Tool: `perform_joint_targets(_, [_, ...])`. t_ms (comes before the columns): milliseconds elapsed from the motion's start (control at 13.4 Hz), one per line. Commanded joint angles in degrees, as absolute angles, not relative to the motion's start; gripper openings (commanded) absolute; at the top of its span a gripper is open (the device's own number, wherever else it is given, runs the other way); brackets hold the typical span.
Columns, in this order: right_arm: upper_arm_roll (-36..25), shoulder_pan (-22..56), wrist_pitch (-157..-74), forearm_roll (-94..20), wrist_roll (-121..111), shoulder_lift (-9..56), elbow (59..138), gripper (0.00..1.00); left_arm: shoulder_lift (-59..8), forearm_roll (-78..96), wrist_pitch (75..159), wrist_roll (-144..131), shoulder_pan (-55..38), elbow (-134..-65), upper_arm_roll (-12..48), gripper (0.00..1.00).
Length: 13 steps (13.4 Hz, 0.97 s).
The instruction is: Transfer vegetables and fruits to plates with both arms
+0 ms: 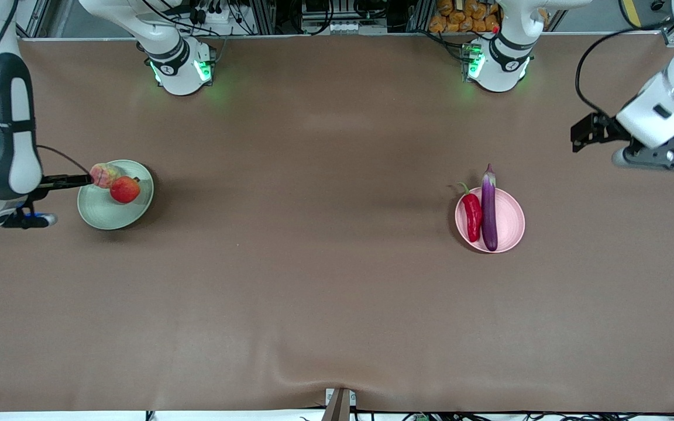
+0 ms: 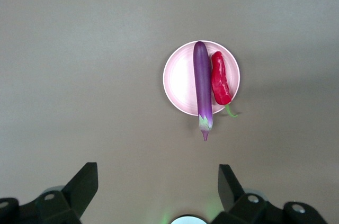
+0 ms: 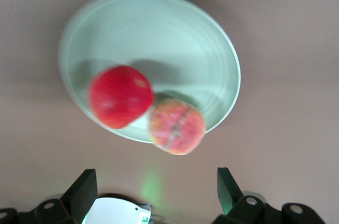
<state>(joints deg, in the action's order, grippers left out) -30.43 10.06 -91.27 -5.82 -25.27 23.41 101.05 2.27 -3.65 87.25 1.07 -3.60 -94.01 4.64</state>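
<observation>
The eggplant [image 1: 489, 209] and the chili [image 1: 471, 216] are lying side by side on the pink plate [image 1: 510, 223], toward the left arm's end of the table; the eggplant's stem end is overhanging the rim. The red fruit [image 1: 125, 189] is sitting in the green plate [image 1: 103, 216], toward the right arm's end, and the yellowish fruit [image 1: 105, 175] is resting at the rim, touching it. The left gripper [image 2: 157, 192] is hanging high, beside the pink plate, jaws released and empty. The right gripper [image 3: 157, 189] is hovering just beside the green plate, jaws likewise spread and empty.
</observation>
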Motion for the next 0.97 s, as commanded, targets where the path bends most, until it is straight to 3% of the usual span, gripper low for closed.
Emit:
perform_joint_targets(0, [-25.2, 10.4, -83.9, -5.8, -25.3, 23.1, 88.1, 1.0, 2.9, -3.0, 84.6, 1.9, -2.3, -92.3, 6.8, 1.0])
perform_joint_targets(373, [-15.0, 8.4, -78.2, -1.5, -25.6, 23.2, 65.4, 1.0, 0.7, -2.9, 83.0, 1.5, -2.5, -89.7, 6.5, 1.0])
perform_joint_targets(596, [-9.8, 5.2, -71.7, -2.0, -24.0, 20.5, 62.3, 1.0, 0.2, -2.8, 82.0, 1.4, -2.1, -88.3, 6.7, 1.0])
perform_joint_targets(894, [-4.1, 1.5, -66.3, -2.3, -4.1, 11.1, 64.0, 1.0, 0.2, -1.7, 81.3, 0.9, -2.1, -88.3, 6.8, 1.0])
